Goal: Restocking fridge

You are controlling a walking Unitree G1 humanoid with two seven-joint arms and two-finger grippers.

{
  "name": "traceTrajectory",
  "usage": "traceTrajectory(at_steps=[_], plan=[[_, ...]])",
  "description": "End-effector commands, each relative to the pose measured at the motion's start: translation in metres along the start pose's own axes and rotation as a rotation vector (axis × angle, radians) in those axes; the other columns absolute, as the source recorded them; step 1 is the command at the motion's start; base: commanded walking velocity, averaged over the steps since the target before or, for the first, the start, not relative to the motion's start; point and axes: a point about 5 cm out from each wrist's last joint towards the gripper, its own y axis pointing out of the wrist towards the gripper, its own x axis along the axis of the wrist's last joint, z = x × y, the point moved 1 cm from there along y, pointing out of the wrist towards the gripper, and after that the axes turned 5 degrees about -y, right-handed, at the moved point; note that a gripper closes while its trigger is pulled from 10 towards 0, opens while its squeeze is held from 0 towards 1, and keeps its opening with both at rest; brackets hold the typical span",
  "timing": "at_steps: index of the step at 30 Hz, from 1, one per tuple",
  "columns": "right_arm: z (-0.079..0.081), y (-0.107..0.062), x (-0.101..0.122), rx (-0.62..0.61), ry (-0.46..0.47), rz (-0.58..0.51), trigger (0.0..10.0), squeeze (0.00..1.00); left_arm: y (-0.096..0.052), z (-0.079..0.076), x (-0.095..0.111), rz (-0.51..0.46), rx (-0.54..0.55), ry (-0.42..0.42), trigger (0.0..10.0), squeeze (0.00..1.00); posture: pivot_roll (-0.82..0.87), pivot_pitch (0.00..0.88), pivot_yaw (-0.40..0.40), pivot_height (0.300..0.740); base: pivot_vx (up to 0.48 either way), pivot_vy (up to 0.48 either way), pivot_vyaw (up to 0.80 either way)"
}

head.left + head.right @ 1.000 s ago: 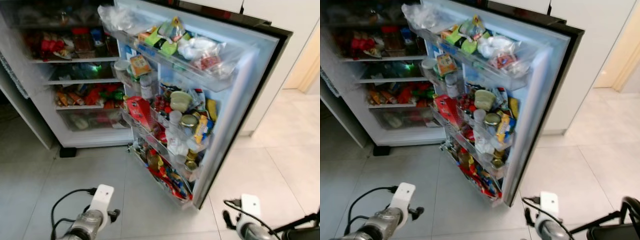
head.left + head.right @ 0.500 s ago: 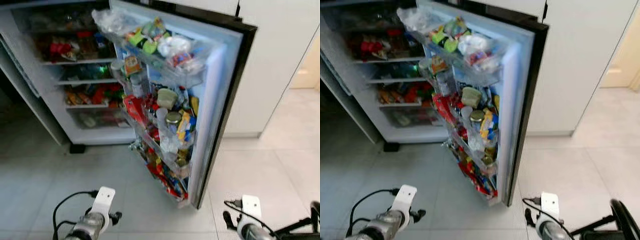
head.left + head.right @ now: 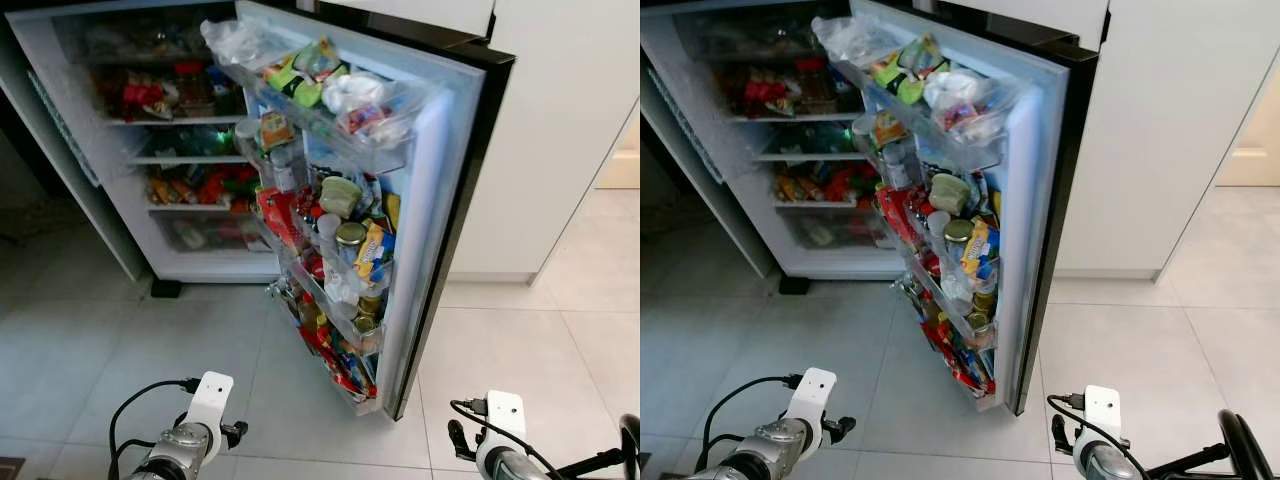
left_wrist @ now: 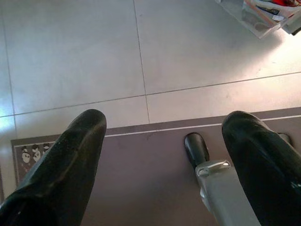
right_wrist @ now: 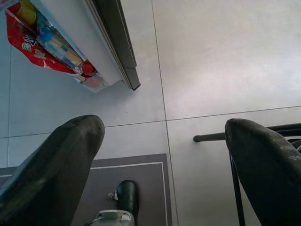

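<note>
- Fridge [image 3: 130,150]: stands open ahead of the robot, shelves full; its door [image 3: 440,200] is swung out to the right with every rack crammed with jars, packets and bottles.
- Change of view: against the pictures of a second ago the whole scene has slid, and the door now shows more edge-on. That is the camera turning, not the fridge moving; the contents look unchanged.
- Left gripper [image 4: 164,155]: fingers spread wide, holding nothing, hanging low over the grey floor tiles [image 4: 75,52] and a dark mat [image 4: 141,183].
- Right gripper [image 5: 164,160]: fingers spread wide, empty, low near the door's bottom corner [image 5: 117,61].
- Bearing on task: no item in hand; judged a repositioning step, with restocking proper not begun.
- Dark frame [image 3: 1240,450]: at lower right, possibly a trolley or stand; too little in view to say.
</note>
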Motion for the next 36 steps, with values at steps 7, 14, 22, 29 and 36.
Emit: traceTrajectory(at_steps=[7, 14, 22, 29, 36], plan=[[0.0032, 0.0004, 0.0020, 0.003, 0.025, -0.016, 10.0, 0.00, -0.0009, 0.0066, -0.0020, 0.012, 0.011, 0.024, 10.0, 0.00, -0.08, 0.000, 0.019, 0.740, 0.000, 0.000, 0.00], [0.0033, 0.0005, 0.0027, 0.005, 0.023, -0.019, 10.0, 0.00, -0.0009, 0.0064, -0.0015, 0.011, 0.008, 0.023, 10.0, 0.00, -0.08, 0.000, 0.017, 0.740, 0.000, 0.000, 0.00], [0.0033, 0.0006, 0.0034, 0.005, 0.019, -0.019, 10.0, 0.00, -0.0009, 0.0065, -0.0007, 0.010, 0.006, 0.024, 10.0, 0.00, -0.08, 0.000, 0.015, 0.740, 0.092, 0.000, 0.00], [0.0031, 0.0007, 0.0037, 0.001, 0.016, -0.020, 10.0, 0.00, -0.0009, 0.0066, -0.0006, 0.010, 0.006, 0.020, 10.0, 0.00, -0.08, 0.000, 0.014, 0.740, 0.284, 0.000, 0.00], [0.0030, 0.0007, 0.0043, 0.001, 0.016, -0.022, 10.0, 0.00, -0.0008, 0.0067, 0.0000, 0.008, 0.006, 0.019, 10.0, 0.00, -0.08, 0.000, 0.012, 0.740, 0.316, 0.000, 0.00]])
